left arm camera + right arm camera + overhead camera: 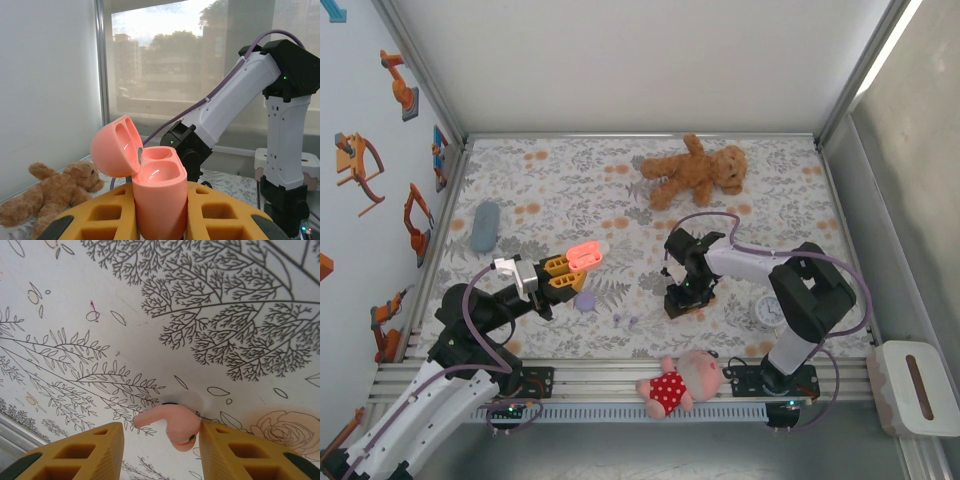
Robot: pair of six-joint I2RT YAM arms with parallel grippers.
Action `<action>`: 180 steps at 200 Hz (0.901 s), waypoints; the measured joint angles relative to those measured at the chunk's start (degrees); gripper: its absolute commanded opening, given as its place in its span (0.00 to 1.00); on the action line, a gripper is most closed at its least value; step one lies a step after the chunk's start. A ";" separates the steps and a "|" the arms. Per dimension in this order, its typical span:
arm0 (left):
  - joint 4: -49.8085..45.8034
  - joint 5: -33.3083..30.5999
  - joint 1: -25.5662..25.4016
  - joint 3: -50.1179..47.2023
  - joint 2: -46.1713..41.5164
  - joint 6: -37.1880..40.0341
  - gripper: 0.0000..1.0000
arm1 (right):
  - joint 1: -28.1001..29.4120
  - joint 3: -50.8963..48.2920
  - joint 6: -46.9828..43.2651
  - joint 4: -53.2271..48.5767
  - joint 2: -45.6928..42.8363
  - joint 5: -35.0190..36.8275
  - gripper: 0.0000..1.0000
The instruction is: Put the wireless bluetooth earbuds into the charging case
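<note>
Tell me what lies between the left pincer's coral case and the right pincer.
Bare printed cloth, by the top view, between the coral case and the right pincer. The lilac case sits off that line, nearer the bases.

Glossy coral plastic case (157, 197), smooth pink plastic earbud (172, 426) — matt printed cloth (150, 315).

This is a robotics lab cell: aluminium framing (620, 372) and white panels (640, 60) box in a floral-clothed table (570, 190) below the left gripper (570, 270). Robot-arm stickers (360, 160) line the wall (345, 100) behind it, and a window (165, 65) onto city buildings (125, 55) lies ahead of it.
</note>
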 measured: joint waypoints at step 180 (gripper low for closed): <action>-0.90 -0.04 -0.02 0.00 -0.55 -0.11 0.00 | 0.00 0.00 0.92 0.63 -0.35 3.56 0.33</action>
